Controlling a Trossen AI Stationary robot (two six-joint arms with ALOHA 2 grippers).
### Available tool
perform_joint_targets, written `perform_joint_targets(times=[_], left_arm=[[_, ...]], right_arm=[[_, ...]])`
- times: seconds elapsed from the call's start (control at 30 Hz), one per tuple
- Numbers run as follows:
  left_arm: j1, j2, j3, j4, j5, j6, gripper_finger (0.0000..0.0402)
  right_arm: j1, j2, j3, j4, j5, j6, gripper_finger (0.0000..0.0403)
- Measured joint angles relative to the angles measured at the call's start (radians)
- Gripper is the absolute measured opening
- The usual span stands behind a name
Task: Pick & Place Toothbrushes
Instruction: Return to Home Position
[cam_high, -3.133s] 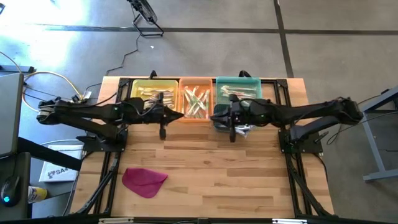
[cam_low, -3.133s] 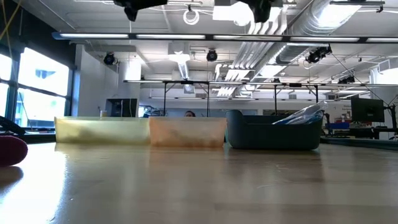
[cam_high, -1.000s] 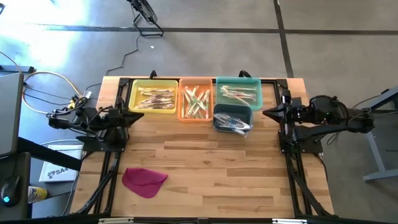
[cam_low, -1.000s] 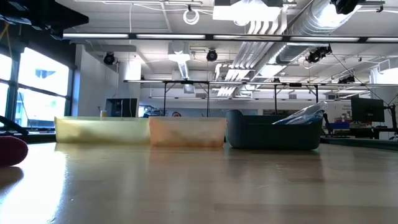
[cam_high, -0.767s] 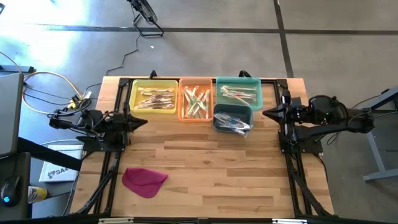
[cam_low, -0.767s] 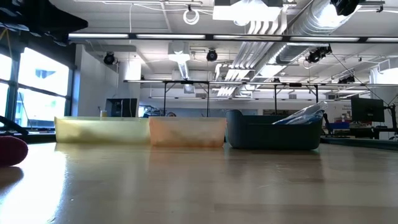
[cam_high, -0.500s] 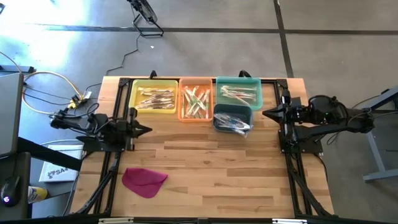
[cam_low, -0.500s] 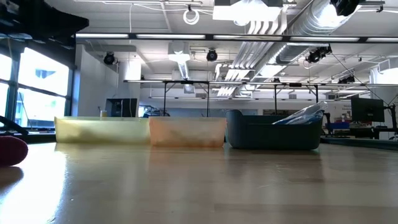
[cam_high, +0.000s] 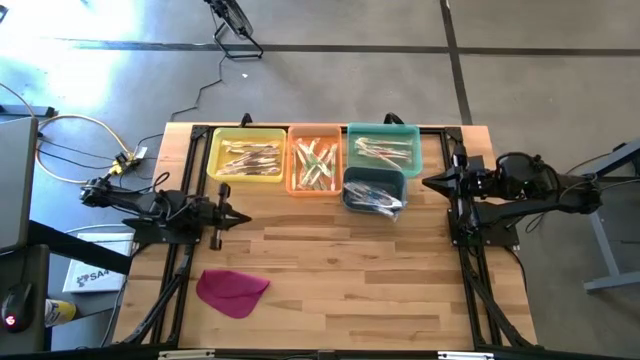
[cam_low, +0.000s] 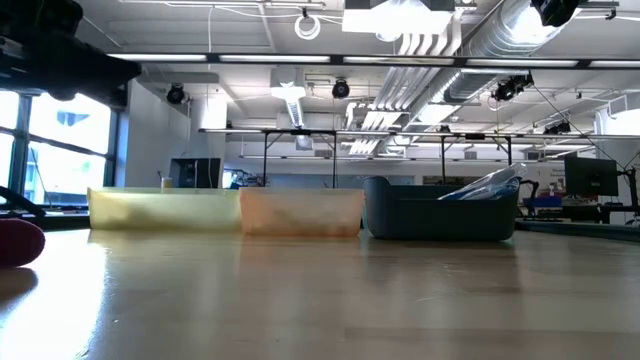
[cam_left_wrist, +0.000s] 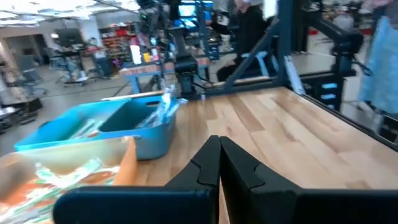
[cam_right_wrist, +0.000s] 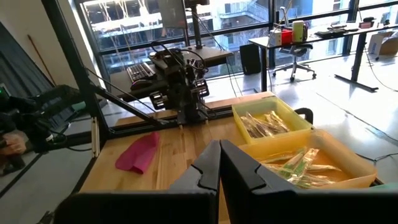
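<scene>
4 bins (cam_high: 212, 156) of toothbrushes (cam_high: 316, 165), 2 closed grippers (cam_high: 222, 213) (cam_high: 430, 183)

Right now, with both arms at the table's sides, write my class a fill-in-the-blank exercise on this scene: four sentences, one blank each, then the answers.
1. The flat magenta cloth lies on the wooden table on the ___ arm's side.
2. Between the yellow plastic bin and the teal plastic bin stands the ___ bin.
3. The left gripper and the right gripper are both ___, holding nothing.
4. The wrapped toothbrushes lie sorted in ___ bins.

Missing words: left; orange; shut; four.
</scene>
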Motion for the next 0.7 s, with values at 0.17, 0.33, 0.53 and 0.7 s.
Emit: perform_joint_targets(times=[0.17,0.33,0.53,0.7], left_arm=[[0.000,0.000,-0.001,-0.010,0.041,0.000,0.0000],[0.000,0.012,-0.001,-0.015,0.048,-0.005,0.0000],[0.000,0.012,-0.002,-0.018,0.050,-0.005,0.0000],[0.000,0.012,-0.003,-0.020,0.049,-0.002,0.0000]], right_arm=[[0.000,0.000,0.000,0.000,0.000,-0.003,0.0002],[0.000,0.000,0.000,-0.001,0.000,-0.004,0.0003],[0.000,0.000,0.000,-0.034,-0.001,0.001,0.0003],[0.000,-0.001,0.000,-0.037,-0.001,0.003,0.0003]])
